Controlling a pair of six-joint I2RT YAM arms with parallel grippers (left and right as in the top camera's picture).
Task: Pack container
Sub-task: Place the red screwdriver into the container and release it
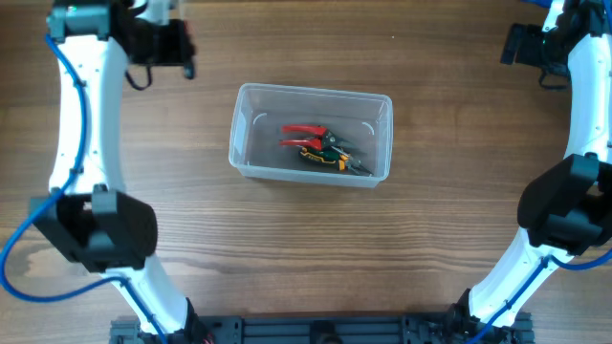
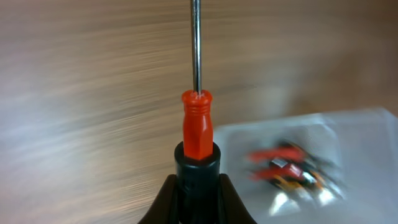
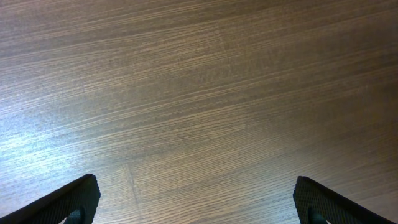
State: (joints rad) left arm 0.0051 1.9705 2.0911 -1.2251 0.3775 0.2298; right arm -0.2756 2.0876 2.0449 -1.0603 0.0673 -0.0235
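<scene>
The clear plastic container (image 1: 311,134) sits at the table's middle and holds red-handled pliers (image 1: 304,134) and a yellow-and-black tool (image 1: 330,159). It shows blurred in the left wrist view (image 2: 348,134) at the lower right. My left gripper (image 2: 198,186) is shut on a screwdriver (image 2: 197,127) with a red-and-black handle and a steel shaft pointing away. In the overhead view the left gripper (image 1: 172,43) is at the far left, left of the container. My right gripper (image 3: 199,199) is open and empty over bare wood, at the far right corner (image 1: 531,48).
Wooden table (image 1: 306,258) all round the container. The arms' bases stand at the front left and front right. A black rail runs along the front edge (image 1: 316,333).
</scene>
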